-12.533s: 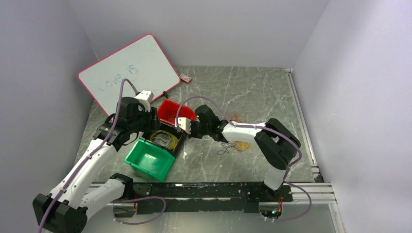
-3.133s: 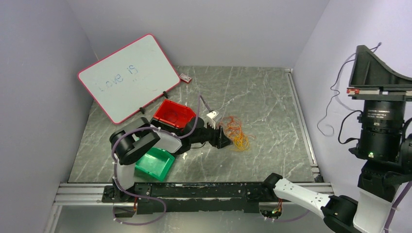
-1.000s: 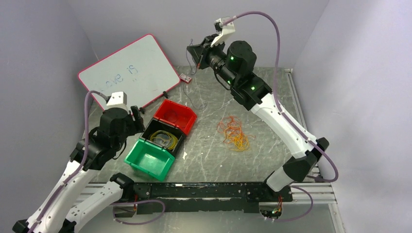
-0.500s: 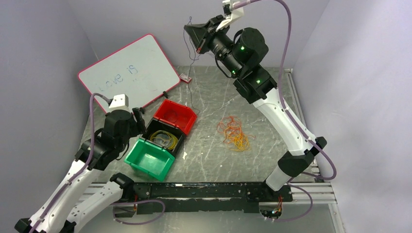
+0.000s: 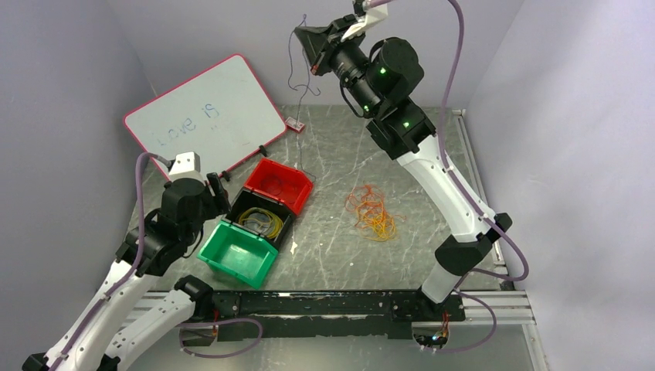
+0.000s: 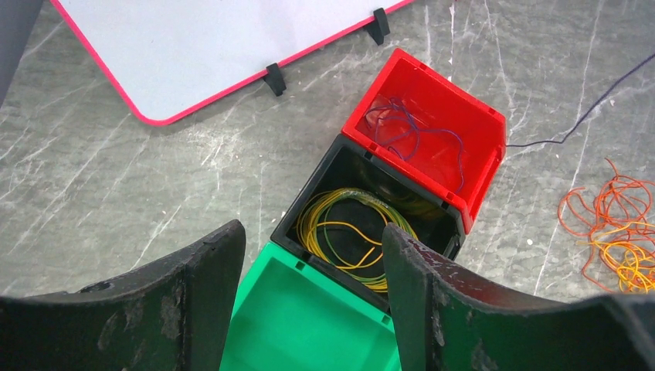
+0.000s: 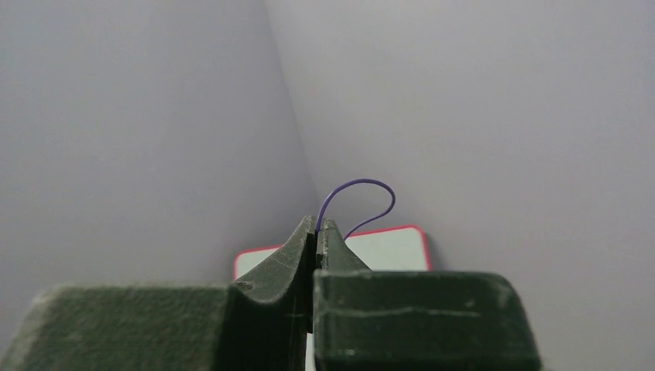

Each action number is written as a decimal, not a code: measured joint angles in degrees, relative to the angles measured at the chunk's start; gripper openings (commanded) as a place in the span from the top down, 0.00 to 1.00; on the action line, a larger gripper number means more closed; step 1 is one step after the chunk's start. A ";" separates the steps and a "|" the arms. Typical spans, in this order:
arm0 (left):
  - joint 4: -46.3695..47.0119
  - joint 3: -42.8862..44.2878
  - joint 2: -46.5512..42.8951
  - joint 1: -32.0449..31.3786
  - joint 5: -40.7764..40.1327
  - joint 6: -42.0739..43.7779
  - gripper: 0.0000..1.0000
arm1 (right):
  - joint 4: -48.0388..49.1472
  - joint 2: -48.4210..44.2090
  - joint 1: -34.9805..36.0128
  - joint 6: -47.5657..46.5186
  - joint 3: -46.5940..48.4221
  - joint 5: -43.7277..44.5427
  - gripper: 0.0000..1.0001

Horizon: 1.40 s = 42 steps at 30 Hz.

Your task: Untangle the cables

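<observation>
The tangle of orange, yellow and reddish cables (image 5: pixel 372 214) lies on the table right of the bins; it also shows in the left wrist view (image 6: pixel 614 239). My right gripper (image 5: pixel 300 39) is raised high near the back wall, shut on a thin purple cable (image 5: pixel 292 71) that hangs down toward the red bin. In the right wrist view the jaws (image 7: pixel 317 226) pinch that purple cable (image 7: pixel 363 185). My left gripper (image 5: pixel 216 188) is open and empty above the bins (image 6: pixel 309 286).
Three bins stand in a row: a red bin (image 5: pixel 274 182) with a purple cable (image 6: pixel 409 135) inside, a black bin (image 5: pixel 259 222) with yellow-green cables (image 6: pixel 347 232), and a green bin (image 5: pixel 235 255). A whiteboard (image 5: pixel 205 120) leans at the back left, with a small red-white item (image 5: pixel 293 123) beside it.
My right gripper has risen higher and moved toward the back wall with the purple cable, lifting it off the table. My left arm has shifted slightly and stays open above the bins.
</observation>
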 measured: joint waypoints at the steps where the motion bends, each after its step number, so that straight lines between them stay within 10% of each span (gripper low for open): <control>1: 0.00 0.00 0.02 0.00 0.00 0.00 0.30 | 0.17 -0.17 0.00 -0.96 -0.04 1.07 1.00; 18: 0.17 -0.11 0.11 0.00 0.02 0.02 0.31 | 3.04 -1.29 -0.02 -15.23 10.60 11.02 1.00; 42: 0.20 -0.13 0.11 0.00 0.04 -0.11 0.31 | 3.65 -0.81 -0.02 -5.53 0.96 2.54 1.00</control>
